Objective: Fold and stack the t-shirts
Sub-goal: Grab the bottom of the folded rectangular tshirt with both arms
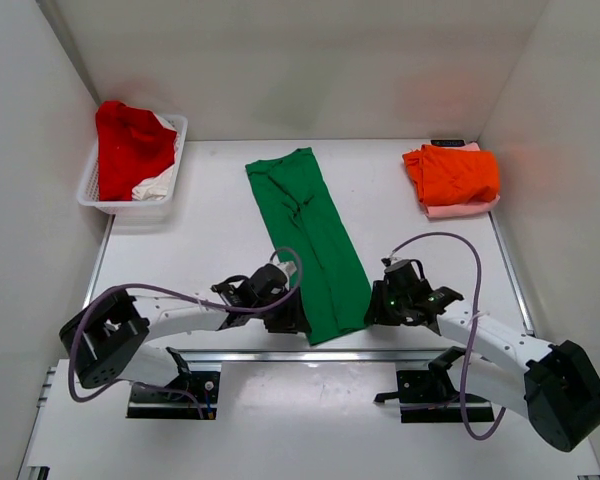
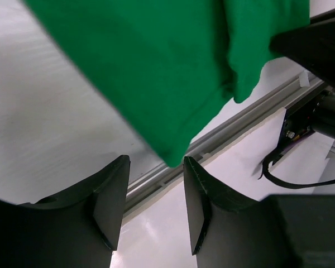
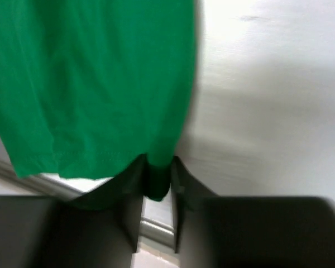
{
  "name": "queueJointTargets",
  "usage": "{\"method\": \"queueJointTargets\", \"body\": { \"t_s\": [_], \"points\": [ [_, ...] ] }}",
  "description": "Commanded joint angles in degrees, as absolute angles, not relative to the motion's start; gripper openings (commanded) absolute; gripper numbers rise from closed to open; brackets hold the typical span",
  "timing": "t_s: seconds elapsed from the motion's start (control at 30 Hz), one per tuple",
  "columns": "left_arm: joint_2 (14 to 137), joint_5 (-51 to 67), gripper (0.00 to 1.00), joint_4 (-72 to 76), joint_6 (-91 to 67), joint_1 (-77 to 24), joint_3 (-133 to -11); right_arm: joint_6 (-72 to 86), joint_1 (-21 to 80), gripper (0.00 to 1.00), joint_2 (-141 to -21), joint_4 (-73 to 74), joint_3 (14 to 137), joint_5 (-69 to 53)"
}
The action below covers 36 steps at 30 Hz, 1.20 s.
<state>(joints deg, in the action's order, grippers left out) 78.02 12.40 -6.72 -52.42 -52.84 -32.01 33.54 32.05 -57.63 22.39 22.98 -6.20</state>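
Note:
The bright green t-shirt [image 1: 310,240] lies folded into a long strip down the middle of the table. It also shows in the left wrist view [image 2: 156,61] and the right wrist view [image 3: 95,84]. My left gripper [image 1: 292,318] is open at the strip's near left corner, the corner tip just above the gap between its fingers [image 2: 109,201]. My right gripper [image 1: 372,305] is shut on the strip's near right corner. A folded orange t-shirt [image 1: 452,173] lies on a pale pink one [image 1: 465,208] at the back right.
A white lattice basket [image 1: 98,192] at the back left holds a red t-shirt [image 1: 130,140] and a white one [image 1: 155,185]. A metal rail [image 1: 280,354] runs along the table's near edge. White walls enclose three sides.

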Motion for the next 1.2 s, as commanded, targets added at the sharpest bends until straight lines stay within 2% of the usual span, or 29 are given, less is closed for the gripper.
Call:
{"method": "queueJointTargets", "body": {
  "t_s": [0.0,0.13,0.3,0.43,0.47,0.5,0.53,0.57,0.83,0.97,1.1,1.17],
  "points": [
    [78.31,9.24,0.55,-2.02,-56.25,-54.32,-32.61,36.03,34.01,0.17,-58.1,24.43,21.1,-6.94],
    [81.03,8.53,0.55,-4.74,-55.28,-55.19,-34.97,35.25,33.14,0.08,-57.31,24.78,20.3,-7.9],
    [86.91,8.43,0.57,-7.91,-54.06,-57.65,-39.45,34.72,33.48,0.04,-56.78,24.79,19.69,-8.17],
    [89.21,8.26,0.55,-11.25,-53.09,-58.89,-41.31,34.37,34.54,0.02,-56.95,24.87,20.13,-8.09],
    [89.38,8.7,0.44,-11.69,-52.82,-59.15,-41.22,34.63,34.89,0.0,-57.13,24.96,20.56,-8.17],
    [89.04,9.05,0.21,-12.12,-52.39,-59.24,-40.35,34.02,35.33,0.0,-57.74,25.22,20.65,-8.0],
    [88.51,9.4,0.07,-13.35,-52.38,-58.89,-40.17,34.1,36.29,0.0,-57.74,24.96,20.83,-7.91],
    [87.2,9.49,0.0,-14.66,-51.95,-58.8,-38.86,34.36,37.08,0.0,-58.09,25.4,21.09,-8.0],
    [66.38,9.67,0.0,-24.69,-53.08,-57.91,-26.2,38.66,48.23,0.0,-58.36,26.72,22.23,-8.71],
    [61.09,10.72,0.0,-28.38,-54.32,-57.31,-23.21,41.75,54.22,0.0,-58.62,27.33,23.38,-9.4],
    [55.12,13.88,0.0,-29.26,-53.36,-50.13,-22.06,37.9,53.18,0.0,-59.76,29.18,28.02,-11.51],
    [54.31,15.63,0.0,-30.31,-48.98,-44.77,-25.65,33.69,48.11,0.0,-61.42,30.14,31.44,-13.7]
  ]
}}
